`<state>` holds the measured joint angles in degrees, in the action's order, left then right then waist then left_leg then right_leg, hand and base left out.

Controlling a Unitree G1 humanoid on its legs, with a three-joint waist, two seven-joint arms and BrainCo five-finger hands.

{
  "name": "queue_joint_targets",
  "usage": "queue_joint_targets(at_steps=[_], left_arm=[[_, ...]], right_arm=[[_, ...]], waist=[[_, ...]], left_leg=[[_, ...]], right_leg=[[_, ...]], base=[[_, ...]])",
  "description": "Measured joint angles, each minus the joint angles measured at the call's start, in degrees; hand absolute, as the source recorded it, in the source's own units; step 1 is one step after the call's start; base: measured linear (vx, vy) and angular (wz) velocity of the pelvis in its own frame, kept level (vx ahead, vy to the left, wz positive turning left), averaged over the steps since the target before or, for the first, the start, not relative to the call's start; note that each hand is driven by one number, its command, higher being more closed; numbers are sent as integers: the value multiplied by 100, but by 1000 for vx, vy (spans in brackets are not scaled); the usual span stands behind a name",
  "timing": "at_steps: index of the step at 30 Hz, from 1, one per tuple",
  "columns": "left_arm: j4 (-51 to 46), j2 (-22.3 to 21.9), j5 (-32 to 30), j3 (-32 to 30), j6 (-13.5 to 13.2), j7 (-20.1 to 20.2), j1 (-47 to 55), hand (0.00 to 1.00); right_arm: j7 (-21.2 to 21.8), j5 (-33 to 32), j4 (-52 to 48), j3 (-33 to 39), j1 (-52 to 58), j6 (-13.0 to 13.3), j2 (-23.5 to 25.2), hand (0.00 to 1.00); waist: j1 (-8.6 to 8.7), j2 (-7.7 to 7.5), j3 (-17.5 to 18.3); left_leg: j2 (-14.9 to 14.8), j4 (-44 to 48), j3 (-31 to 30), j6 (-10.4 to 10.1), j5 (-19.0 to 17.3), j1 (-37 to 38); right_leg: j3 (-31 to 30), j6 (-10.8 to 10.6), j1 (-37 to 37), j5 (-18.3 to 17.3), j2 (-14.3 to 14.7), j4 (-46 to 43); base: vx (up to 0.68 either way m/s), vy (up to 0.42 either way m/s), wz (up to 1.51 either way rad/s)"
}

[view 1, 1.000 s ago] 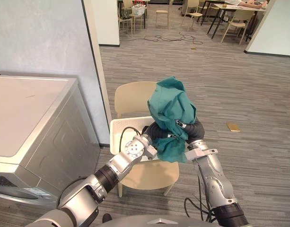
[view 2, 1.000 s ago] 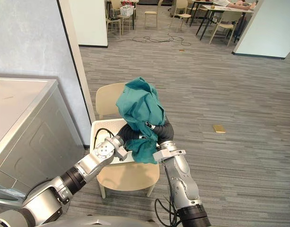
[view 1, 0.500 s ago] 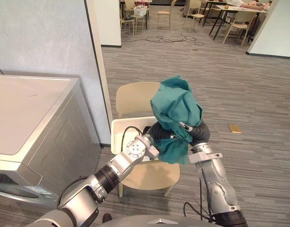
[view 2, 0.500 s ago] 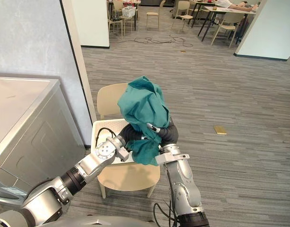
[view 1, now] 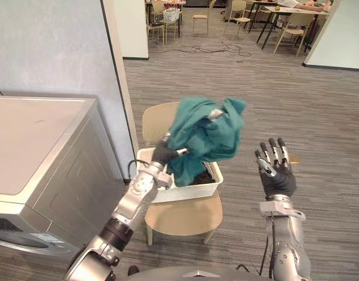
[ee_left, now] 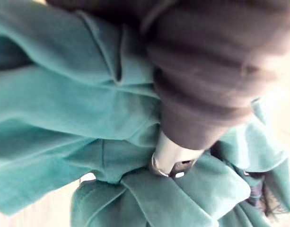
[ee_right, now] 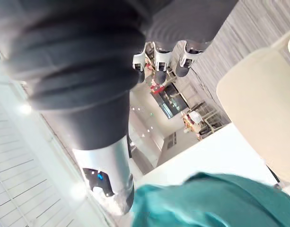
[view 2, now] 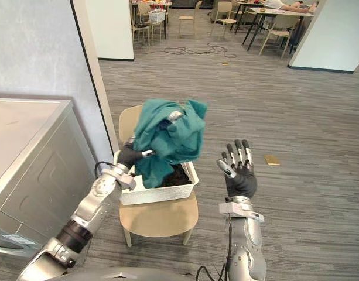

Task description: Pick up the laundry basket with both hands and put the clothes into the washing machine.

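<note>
A teal garment [view 1: 205, 133] hangs bunched in the air above the white laundry basket [view 1: 188, 188], which stands on a beige chair [view 1: 184, 216]. My left hand [view 1: 162, 153] is shut on the garment's left side; the left wrist view has teal cloth [ee_left: 64, 109] pressed round its fingers. Dark clothes [view 1: 202, 175] lie in the basket under the garment. To the right of the chair my right hand [view 1: 277, 173] is raised, fingers [ee_right: 156, 59] straight and spread, holding nothing and clear of the cloth.
A grey washing machine [view 1: 41, 146] stands at my left, close beside the chair, with a grey wall panel [view 1: 62, 47] behind it. A small yellow object [view 2: 272, 159] lies on the floor to the right. Chairs and tables [view 1: 284, 17] stand far back.
My right hand has let go of the teal garment, opened and drawn away to the right. The left hand has moved to the left and now holds the garment alone.
</note>
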<state>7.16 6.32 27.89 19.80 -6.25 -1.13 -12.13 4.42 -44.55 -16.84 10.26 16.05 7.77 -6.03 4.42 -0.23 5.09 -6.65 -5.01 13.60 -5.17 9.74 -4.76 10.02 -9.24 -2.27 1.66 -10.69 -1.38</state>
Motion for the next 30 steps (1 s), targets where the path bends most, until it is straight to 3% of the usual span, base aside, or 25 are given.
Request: queue_joint_targets(at_steps=[3, 14, 20, 25, 30], left_arm=[[-214, 4, 329, -444, -33, 2, 365, 100], [-557, -117, 1265, -1090, -104, 173, 1346, 100], [-538, -228, 1704, -1308, -100, 457, 2271, 100], [431, -238, 1702, -1688, -52, 754, 2688, 100], [1061, -223, 1697, -2093, 16, 764, 2962, 100]], right_arm=[[-4, 234, 74, 182, 105, -1, 131, 0], [-4, 224, 1164, 646, 173, -6, 385, 0], [-3, 427, 3247, 785, 322, -95, 571, 0], [17, 814, 5494, 820, 342, -340, 588, 0], [39, 1434, 6750, 903, 166, -533, 524, 0]], waist=[[-13, 15, 6], [-23, 56, -9], [-163, 106, -47], [-276, 116, -104], [-385, 102, -211]], left_leg=[[-5, 0, 35, -7, -16, 31], [-6, 0, 44, 2, -30, 48], [-7, 0, -8, 3, -59, 31], [8, 1, -164, 18, -103, 84], [13, 42, -401, 0, -129, 156]], right_leg=[[-15, 4, 4, -6, 0, 9], [-17, 0, 14, -19, -4, 8], [26, 7, 42, -58, -4, 12], [209, 10, 233, -172, -4, 5], [403, 35, 413, -366, 1, -190]], base=[[0, 0, -4], [0, 0, 0], [0, 0, 5], [20, -2, 19], [59, -20, 23]])
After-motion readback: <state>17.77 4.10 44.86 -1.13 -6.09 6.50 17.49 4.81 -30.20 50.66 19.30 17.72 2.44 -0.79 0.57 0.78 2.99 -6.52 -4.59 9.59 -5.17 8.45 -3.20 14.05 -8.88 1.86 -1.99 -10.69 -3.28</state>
